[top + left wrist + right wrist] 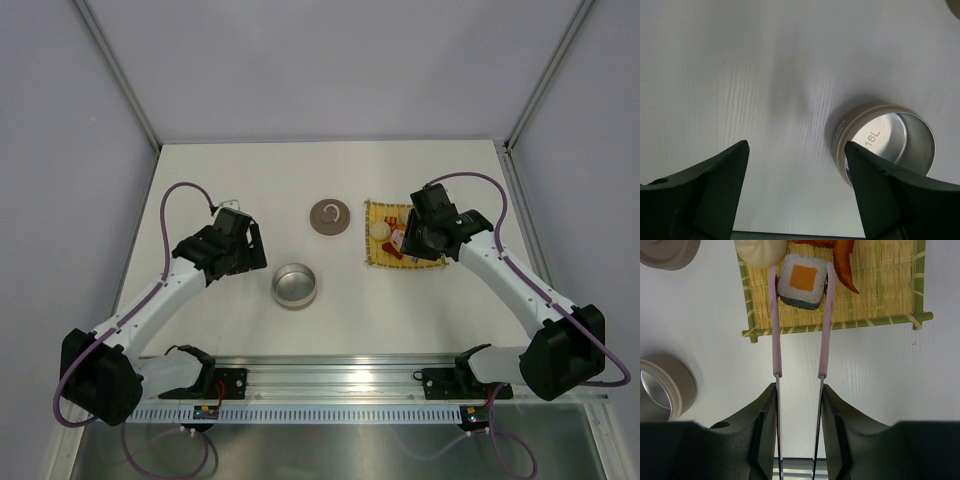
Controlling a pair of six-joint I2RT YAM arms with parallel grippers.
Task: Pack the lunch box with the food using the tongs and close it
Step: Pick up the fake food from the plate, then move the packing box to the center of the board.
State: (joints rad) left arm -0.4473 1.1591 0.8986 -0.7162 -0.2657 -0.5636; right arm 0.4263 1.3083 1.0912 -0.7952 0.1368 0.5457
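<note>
The lunch box [295, 285] is a round silver tin standing open, with nothing inside it [840, 135]. My left gripper [796, 145] hovers just left of it [252, 260], open and holding nothing. The right finger [875, 195] overlaps the tin's near rim in the left wrist view. My right gripper [799, 390] is shut on the tongs [773, 330]. Their pink tips pinch a white sushi piece [799, 280] with an orange centre, over the yellow mat [880, 295]. A cream ball [760, 252] and an orange piece [842, 265] lie beside it.
The grey-brown lid [330, 216] with its ring handle lies behind the tin, left of the mat [378, 257]. In the right wrist view the lid [667, 250] is at the top left and the tin [660, 390] at the left edge.
</note>
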